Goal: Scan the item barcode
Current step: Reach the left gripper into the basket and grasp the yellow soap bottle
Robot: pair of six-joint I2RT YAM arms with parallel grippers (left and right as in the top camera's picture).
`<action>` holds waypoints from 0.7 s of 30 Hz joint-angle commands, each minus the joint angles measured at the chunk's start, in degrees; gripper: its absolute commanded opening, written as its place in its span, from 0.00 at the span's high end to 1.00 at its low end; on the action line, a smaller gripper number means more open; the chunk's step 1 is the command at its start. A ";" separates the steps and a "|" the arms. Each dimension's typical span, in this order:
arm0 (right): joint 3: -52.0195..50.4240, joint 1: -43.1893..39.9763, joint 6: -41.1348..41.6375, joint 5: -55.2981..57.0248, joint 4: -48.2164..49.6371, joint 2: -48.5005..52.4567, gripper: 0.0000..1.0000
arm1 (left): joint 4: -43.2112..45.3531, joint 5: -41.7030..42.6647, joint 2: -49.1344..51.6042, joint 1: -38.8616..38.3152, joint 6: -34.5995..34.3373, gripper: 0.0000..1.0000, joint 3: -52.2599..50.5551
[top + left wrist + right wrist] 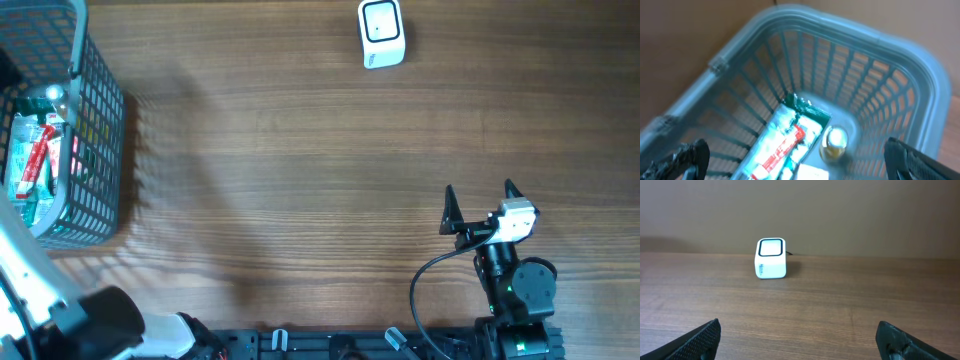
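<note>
Counting one basket at the left of the table, one white scanner at the far edge, two grippers. Noting inside basket: one red-and-white packet, one gold round item. Lettering unreadable. Left gripper over basket, right gripper facing scanner from well apart; both spread wide, empty.

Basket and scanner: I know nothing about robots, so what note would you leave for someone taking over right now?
Left end effector: open, empty, above the basket.
Right end effector: open, empty, over the table, facing the scanner.
Items, including a red-and-white packet, lie in the basket.
Done: nothing picked or scanned.
To do: grasp an item, show its barcode to the scanner.
</note>
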 commanded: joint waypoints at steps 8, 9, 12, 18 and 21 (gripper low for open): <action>-0.04 0.28 -0.66 0.70 0.33 -0.22 0.00 | -4.50 14.49 11.74 2.05 2.62 0.04 0.31; -0.04 0.28 -0.66 0.70 0.33 -0.22 0.00 | -4.55 14.49 12.17 2.05 3.52 0.08 -0.24; -0.07 0.28 -0.66 0.70 0.33 -0.22 0.00 | -3.85 14.49 13.51 2.05 4.26 0.11 -3.04; -0.07 0.28 -0.66 0.70 0.35 -0.22 0.00 | -2.58 14.73 20.02 1.95 9.18 0.16 -3.61; -0.07 0.28 -0.68 0.70 0.33 -0.22 0.00 | -2.16 17.53 22.58 1.95 10.82 0.21 -3.63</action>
